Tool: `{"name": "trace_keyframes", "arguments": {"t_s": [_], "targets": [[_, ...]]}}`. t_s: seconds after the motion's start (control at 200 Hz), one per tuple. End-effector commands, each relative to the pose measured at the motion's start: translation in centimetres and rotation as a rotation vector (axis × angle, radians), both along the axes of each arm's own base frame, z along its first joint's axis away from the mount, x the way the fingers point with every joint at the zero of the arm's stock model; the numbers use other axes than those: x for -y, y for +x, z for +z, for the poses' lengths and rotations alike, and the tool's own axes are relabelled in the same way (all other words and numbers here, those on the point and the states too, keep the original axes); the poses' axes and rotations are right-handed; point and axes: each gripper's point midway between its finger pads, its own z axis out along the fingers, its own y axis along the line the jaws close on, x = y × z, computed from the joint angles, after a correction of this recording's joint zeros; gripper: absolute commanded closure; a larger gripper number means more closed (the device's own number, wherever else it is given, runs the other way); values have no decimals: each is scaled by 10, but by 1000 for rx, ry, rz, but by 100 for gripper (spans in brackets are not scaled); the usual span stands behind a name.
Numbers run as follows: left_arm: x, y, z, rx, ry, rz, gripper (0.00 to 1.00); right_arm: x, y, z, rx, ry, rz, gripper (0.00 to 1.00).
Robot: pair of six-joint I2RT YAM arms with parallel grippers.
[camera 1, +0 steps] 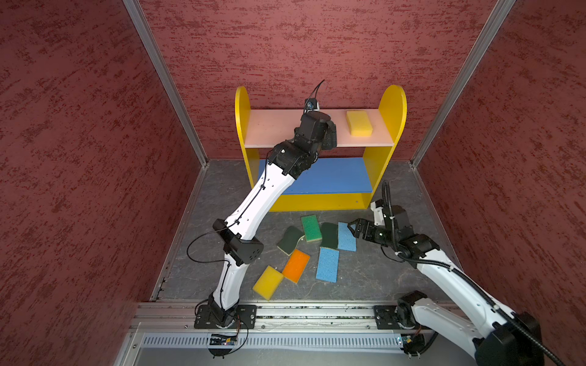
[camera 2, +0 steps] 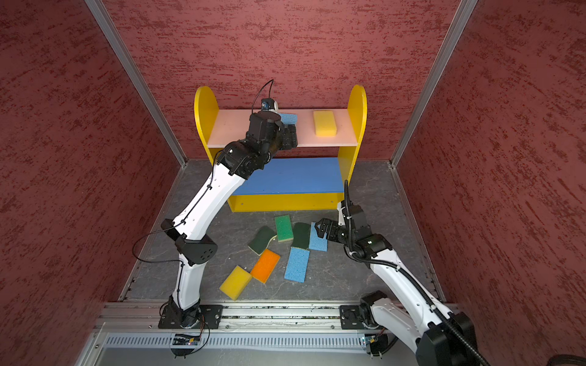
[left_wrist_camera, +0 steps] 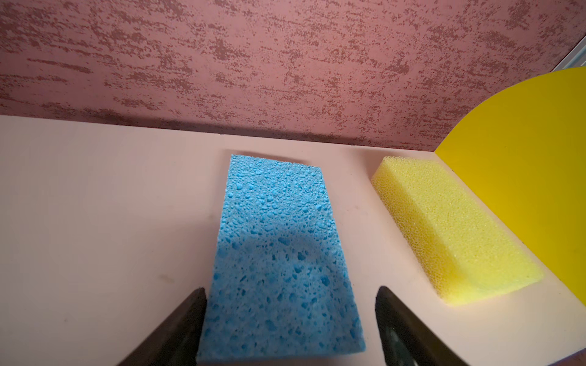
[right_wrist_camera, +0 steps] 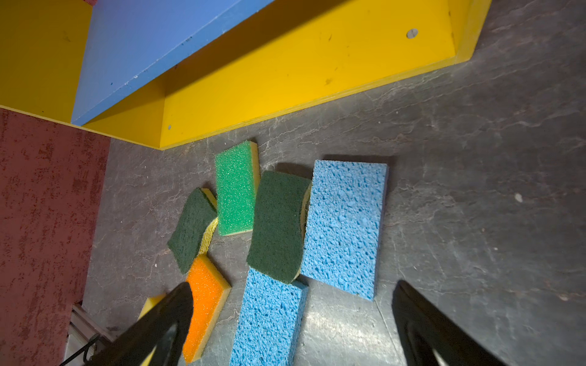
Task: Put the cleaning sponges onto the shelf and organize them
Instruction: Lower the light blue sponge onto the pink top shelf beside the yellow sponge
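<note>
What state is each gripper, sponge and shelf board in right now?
left gripper, open, astride the shelved blue sponge.
shelved blue sponge, flat on the pink board.
shelved yellow sponge, flat on the pink board.
right gripper, open, above the floor sponges.
blue board, no sponge visible.
floor sponges, seven, loose, some overlapping.

There are nine sponges (camera 2: 297, 264) and one shelf (camera 2: 357, 104).
</note>
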Motion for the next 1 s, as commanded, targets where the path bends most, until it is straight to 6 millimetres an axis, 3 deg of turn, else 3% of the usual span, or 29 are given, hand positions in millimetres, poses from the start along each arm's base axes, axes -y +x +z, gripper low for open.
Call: {"name": "trace_keyframes", "arguments": {"t_s": [0.0,0.691,0.992], "targets": [[7,-6,-18,-82,-31,-51,17,4,1,4,22,-3,-17,1],[14,-8,-12,-100,-123,-122,17,7,-2,4,20,-1,-29,1],[-9,-17,-3,-66,-49,-35,17,8,-3,2,16,-10,-28,1]]}}
